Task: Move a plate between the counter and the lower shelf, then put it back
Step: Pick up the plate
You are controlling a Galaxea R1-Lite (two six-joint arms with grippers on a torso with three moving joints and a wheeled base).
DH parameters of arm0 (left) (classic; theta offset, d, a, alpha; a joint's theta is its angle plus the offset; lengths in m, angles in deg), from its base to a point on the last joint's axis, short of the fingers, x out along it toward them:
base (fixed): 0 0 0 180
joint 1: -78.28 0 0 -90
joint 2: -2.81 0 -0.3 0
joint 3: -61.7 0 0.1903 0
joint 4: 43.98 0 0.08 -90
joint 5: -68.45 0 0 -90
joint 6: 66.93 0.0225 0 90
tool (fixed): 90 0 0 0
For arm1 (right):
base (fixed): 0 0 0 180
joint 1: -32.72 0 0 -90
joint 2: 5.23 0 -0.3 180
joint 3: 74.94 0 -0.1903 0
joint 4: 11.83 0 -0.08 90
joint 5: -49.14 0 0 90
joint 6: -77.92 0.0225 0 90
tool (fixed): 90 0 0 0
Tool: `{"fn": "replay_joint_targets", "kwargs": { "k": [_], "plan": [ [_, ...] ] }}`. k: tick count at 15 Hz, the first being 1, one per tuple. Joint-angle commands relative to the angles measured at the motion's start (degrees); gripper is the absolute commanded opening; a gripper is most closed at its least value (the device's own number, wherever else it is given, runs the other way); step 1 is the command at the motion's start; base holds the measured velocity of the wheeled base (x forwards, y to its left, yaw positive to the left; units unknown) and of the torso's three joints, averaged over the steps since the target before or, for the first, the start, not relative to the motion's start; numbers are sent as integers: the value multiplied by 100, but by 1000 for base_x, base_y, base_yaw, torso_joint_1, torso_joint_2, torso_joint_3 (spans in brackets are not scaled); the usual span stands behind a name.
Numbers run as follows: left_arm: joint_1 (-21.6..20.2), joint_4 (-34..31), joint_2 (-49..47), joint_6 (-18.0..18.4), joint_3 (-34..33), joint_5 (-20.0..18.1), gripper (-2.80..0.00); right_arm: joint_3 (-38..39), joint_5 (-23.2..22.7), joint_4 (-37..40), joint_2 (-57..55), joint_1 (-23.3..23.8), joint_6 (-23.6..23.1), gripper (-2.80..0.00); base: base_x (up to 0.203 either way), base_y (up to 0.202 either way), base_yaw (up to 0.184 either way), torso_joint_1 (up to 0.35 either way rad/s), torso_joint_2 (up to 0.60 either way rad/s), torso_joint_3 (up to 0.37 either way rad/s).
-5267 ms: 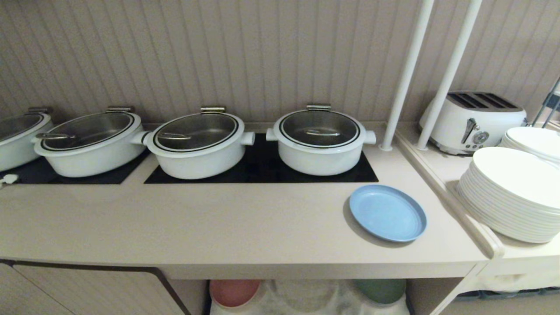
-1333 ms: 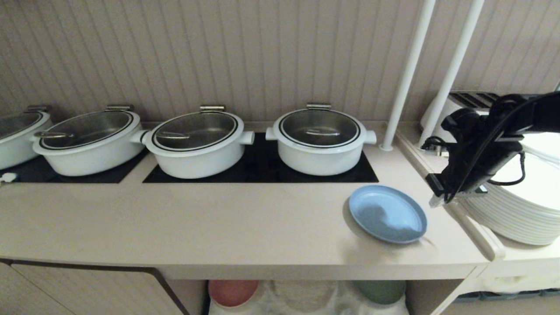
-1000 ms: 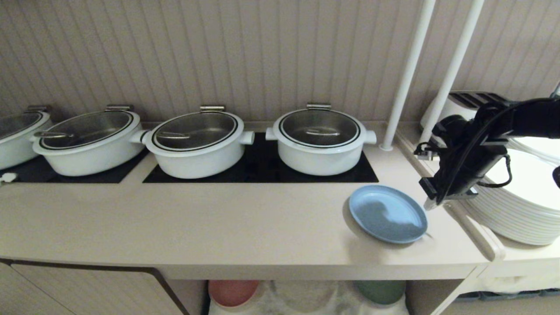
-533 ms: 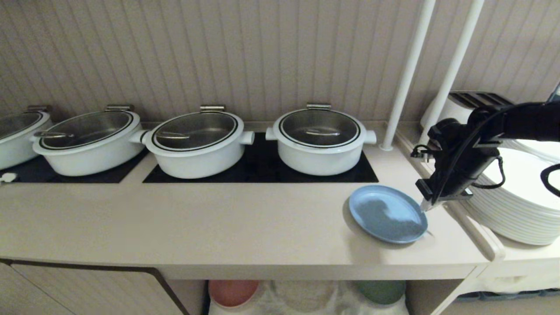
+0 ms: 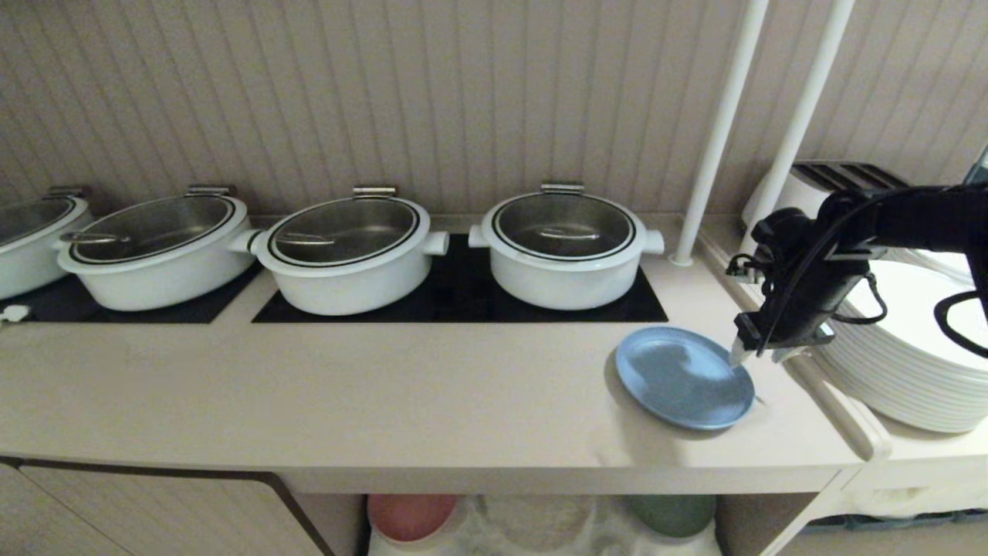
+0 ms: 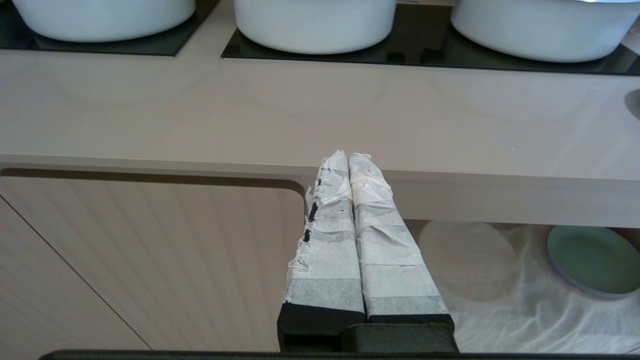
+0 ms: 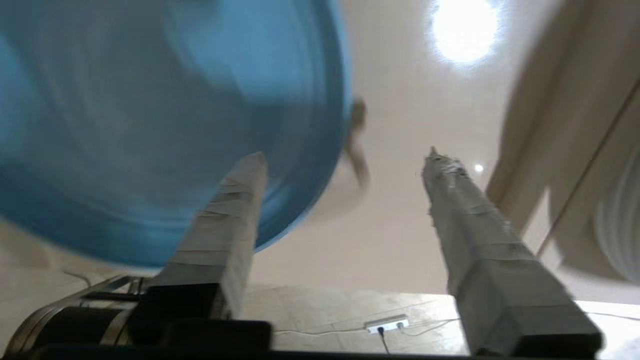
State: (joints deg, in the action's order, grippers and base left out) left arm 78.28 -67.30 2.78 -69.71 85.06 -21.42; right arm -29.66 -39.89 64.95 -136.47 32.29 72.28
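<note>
A: Landmark is the round light blue plate (image 5: pixel 684 377) with the low raised rim. It lies flat on the long glossy beige counter (image 5: pixel 386 386), near the counter's right end, in front of the black hob panel (image 5: pixel 463 297) that carries the rightmost white lidded pot (image 5: pixel 566 247).

B: Right gripper (image 5: pixel 760 357)?

A: Hanging just over the plate's right rim, pointing down from a black arm that comes in from the right. Wrist view shows its two tape-wrapped fingers (image 7: pixel 220 235) spread wide, one over the blue surface, the other over bare counter beside the plate. Nothing between them. Cannot tell whether a tip touches the rim.

B: Left gripper (image 6: pixel 348 165)?

A: Parked well to the left of the plate, below counter level, facing the counter's thick front edge. Its wrapped fingers are pressed together, empty.

B: Below the plate?

A: The beige lower shelf niche (image 5: pixel 540 525) with a thin white cloth (image 6: pixel 500 300). A pink plate (image 5: pixel 411 515) on its left side, a green plate (image 5: pixel 670 513) on its right, a round beige plate between them.

B: To the plate's right?

A: A tall stack of white plates (image 5: pixel 903 363) on the adjoining lower surface, a white toaster (image 5: pixel 818 193) behind that, and two white upright poles (image 5: pixel 722 127) at the back.
</note>
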Motion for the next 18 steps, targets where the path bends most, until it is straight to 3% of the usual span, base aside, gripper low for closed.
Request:
{"fn": "replay_joint_targets", "kwargs": {
  "k": [1, 13, 16, 18],
  "plan": [
    [0, 4, 2, -3, 0, 4, -280, -18, 22, 22, -107, 21, 1, 0, 0, 0, 0, 0, 0, 0],
    [0, 4, 2, -3, 0, 4, -280, -10, -317, -242, -359, 35, 79, 0, 0, 0, 0, 0, 0, 0],
    [0, 4, 2, -3, 0, 4, -280, -10, -352, -384, -411, -1, 512, 0, 0, 0, 0, 0, 0, 0],
    [0, 4, 2, -3, 0, 4, -280, -8, -343, -398, -453, 5, 550, 0, 0, 0, 0, 0, 0, 0]
  ]
}}
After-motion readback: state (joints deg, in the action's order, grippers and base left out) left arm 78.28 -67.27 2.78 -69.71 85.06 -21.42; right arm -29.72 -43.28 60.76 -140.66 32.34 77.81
